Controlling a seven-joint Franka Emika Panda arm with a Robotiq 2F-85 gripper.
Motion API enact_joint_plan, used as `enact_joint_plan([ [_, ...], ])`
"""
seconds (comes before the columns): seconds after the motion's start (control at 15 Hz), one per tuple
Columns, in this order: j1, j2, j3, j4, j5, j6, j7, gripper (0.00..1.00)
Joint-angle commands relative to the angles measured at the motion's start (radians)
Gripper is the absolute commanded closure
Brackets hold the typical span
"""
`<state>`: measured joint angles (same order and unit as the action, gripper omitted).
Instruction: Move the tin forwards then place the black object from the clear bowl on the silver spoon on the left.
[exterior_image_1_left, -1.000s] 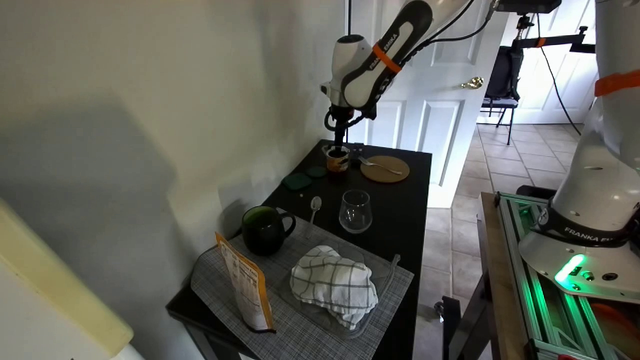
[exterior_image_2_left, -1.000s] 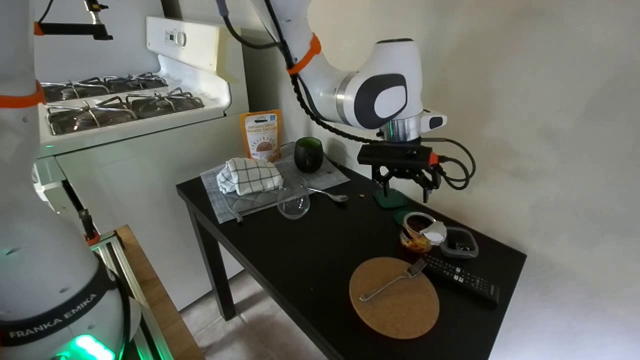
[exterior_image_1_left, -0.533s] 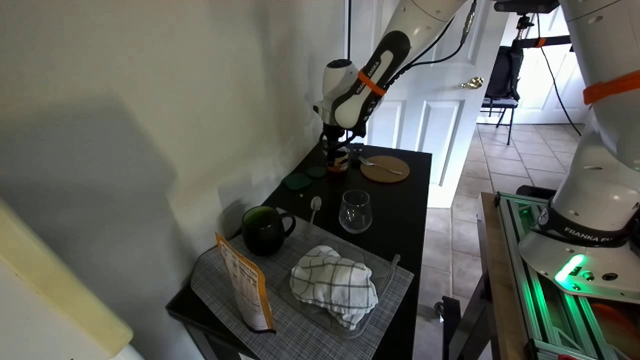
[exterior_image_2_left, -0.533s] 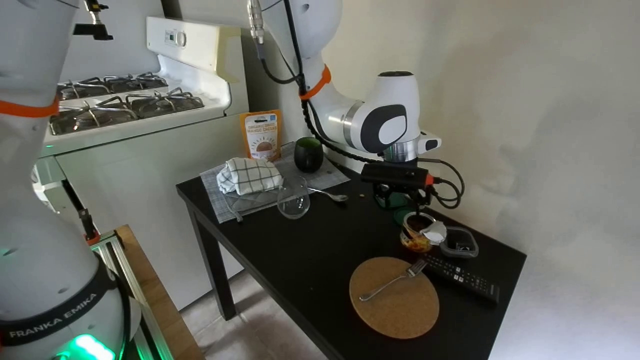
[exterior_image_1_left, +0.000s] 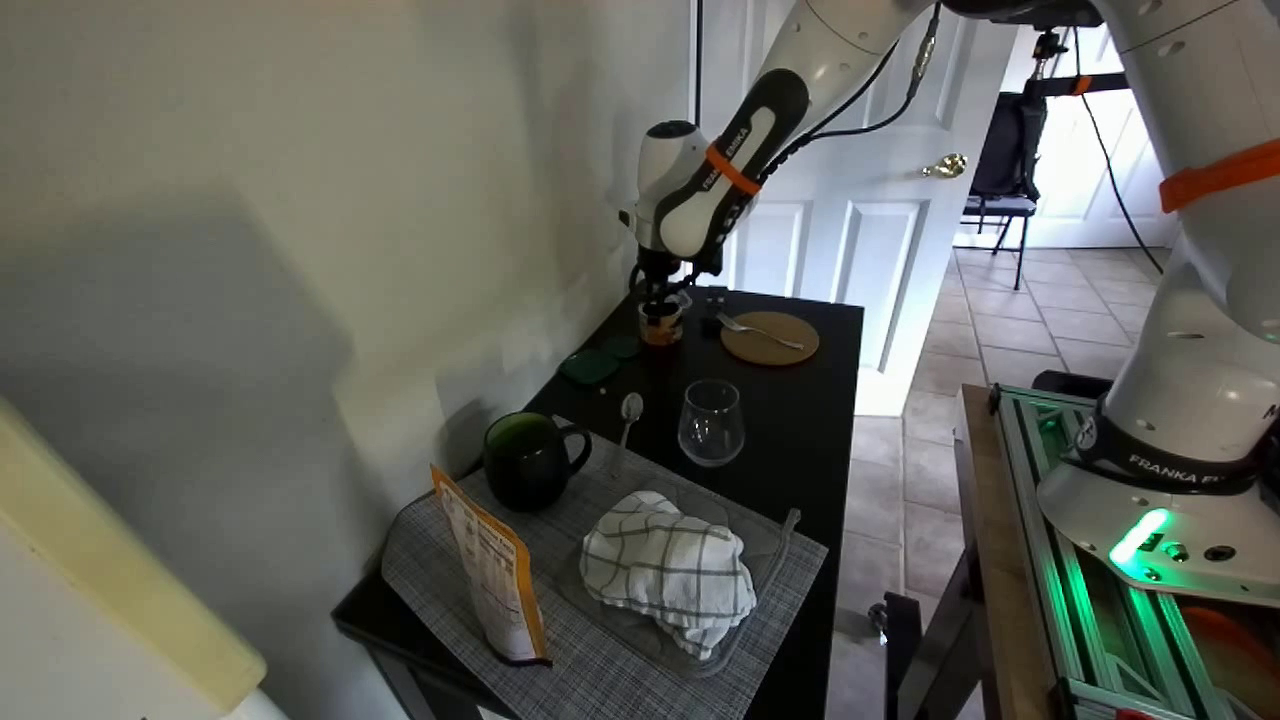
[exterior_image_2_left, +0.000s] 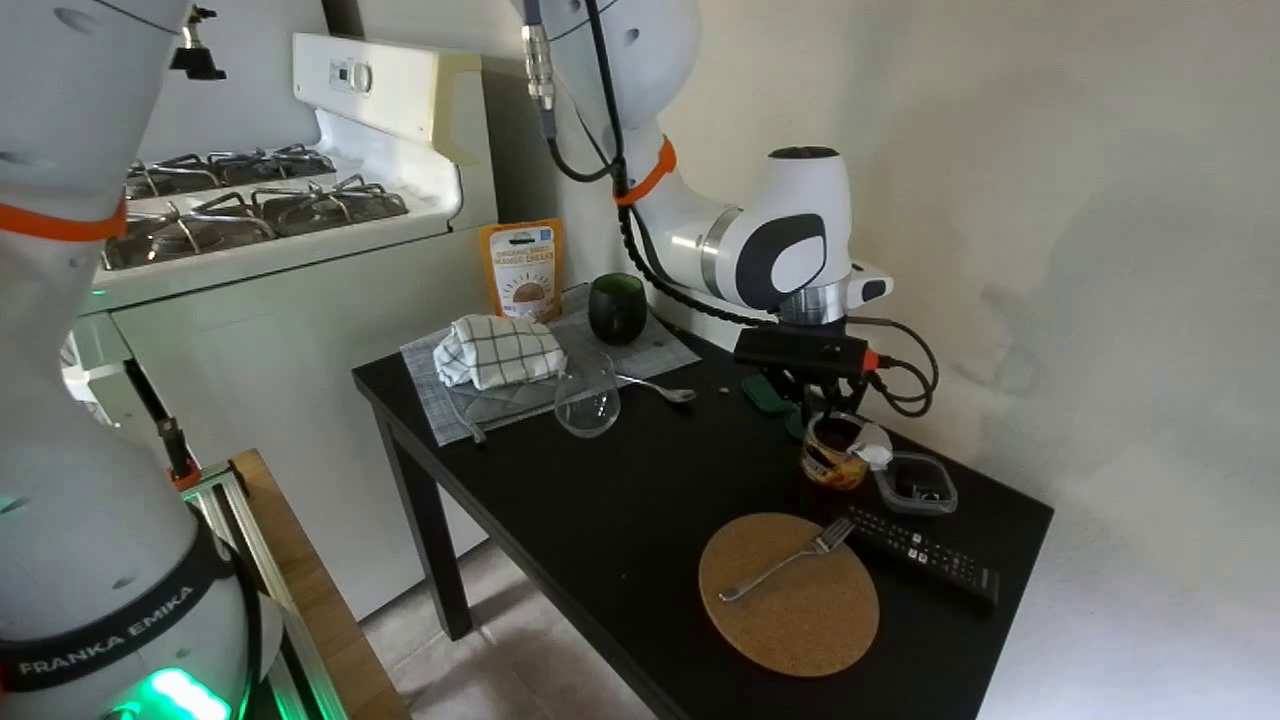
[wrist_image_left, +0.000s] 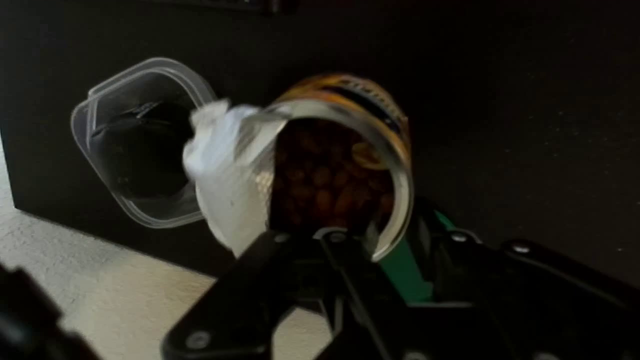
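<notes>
The tin (exterior_image_2_left: 838, 468) is a short orange-brown can with its foil lid peeled back and brown contents inside. In the wrist view my gripper (wrist_image_left: 397, 227) is closing on the tin's wall, one finger inside the rim and one outside. How snugly the outer finger presses is hard to see. The tin leans slightly. Beside it on the black table is the clear bowl (wrist_image_left: 165, 220), holding a round black object (wrist_image_left: 145, 155). A silver spoon (exterior_image_2_left: 678, 395) lies farther along the table, its handle on the grey placemat; an exterior view shows the spoon (exterior_image_1_left: 631, 408) again.
Green flat pieces (exterior_image_2_left: 767, 393) lie beside the tin, near the wall. A round cork board (exterior_image_2_left: 790, 630) with a fork and a black remote (exterior_image_2_left: 930, 562) are close by. A clear glass (exterior_image_2_left: 588, 405), dark mug (exterior_image_2_left: 617, 310), checked towel (exterior_image_2_left: 500, 352) and pouch (exterior_image_2_left: 524, 275) stand farther off.
The arm has come down to the tin and its jaws are closing on the wall. The tin has shifted slightly toward the spoon's end, and the green pieces have moved a little too.
</notes>
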<state>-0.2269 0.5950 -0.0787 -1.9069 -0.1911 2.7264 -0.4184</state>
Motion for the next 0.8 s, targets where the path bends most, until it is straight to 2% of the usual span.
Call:
enact_joint_plan([
  [0.0, -0.030, 0.014, 0.045, 0.028, 0.022, -0.079, -0.040, 1.00],
  [0.07, -0.033, 0.016, 0.051, 0.037, 0.024, -0.100, -0.047, 0.96],
  [0.4, 0.000, -0.042, 0.025, 0.007, -0.008, -0.177, -0.020, 0.96],
  [0.73, 0.039, -0.168, 0.009, -0.148, -0.055, -0.109, 0.004, 0.96],
])
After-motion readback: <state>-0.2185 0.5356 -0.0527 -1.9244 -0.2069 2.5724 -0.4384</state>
